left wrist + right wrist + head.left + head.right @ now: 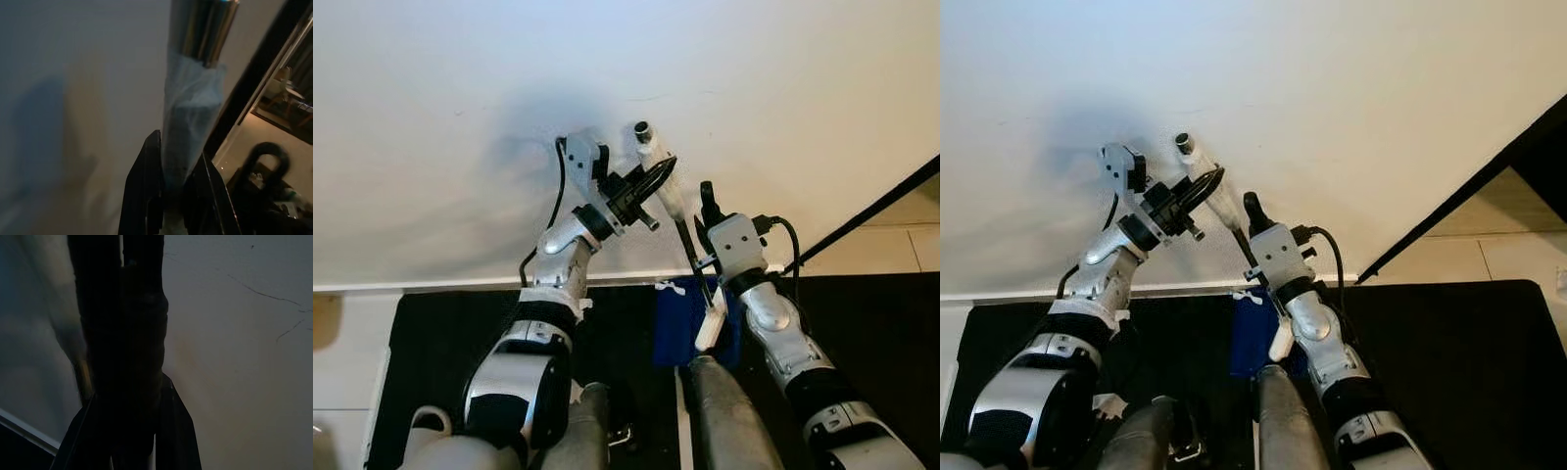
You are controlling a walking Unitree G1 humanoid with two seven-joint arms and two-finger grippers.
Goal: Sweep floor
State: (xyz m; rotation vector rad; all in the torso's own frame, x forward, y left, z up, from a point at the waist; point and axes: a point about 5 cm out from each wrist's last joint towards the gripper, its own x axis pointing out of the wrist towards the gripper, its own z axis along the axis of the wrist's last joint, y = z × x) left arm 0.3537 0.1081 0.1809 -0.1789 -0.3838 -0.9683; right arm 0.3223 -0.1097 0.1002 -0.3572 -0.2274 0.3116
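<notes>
Broom handle [658,171] held slanted in front of a plain white wall [460,98], metal tip [641,128] uppermost, pale wrapped section just below it, darker shaft [690,250] running down towards the floor. Left gripper [646,186] raised high, black fingers [146,196] clenched on the wrapped part of the handle just under the metal tip; in the left wrist view, pale wrapping pinched between the two fingers with the shiny tube [208,27] emerging beyond them. Right gripper [708,211] lower on a separate handle, below and just to the right of the left one, clamped around the dustpan's dark handle; in the right wrist view, a dark shaft [122,333] rising between its fingers [178,431] against the wall, too dim for finer detail. Blue dustpan down at floor level, between the robot's legs and close against the white baseboard [460,284], resting on a black mat [440,343]. Small white broom head at the lower end of the shaft just above the blue dustpan. Hairline cracks [264,293] in the wall beside the right gripper. Dark diagonal edge [871,211] off to the right, pale tiled floor [901,245] beyond it.
</notes>
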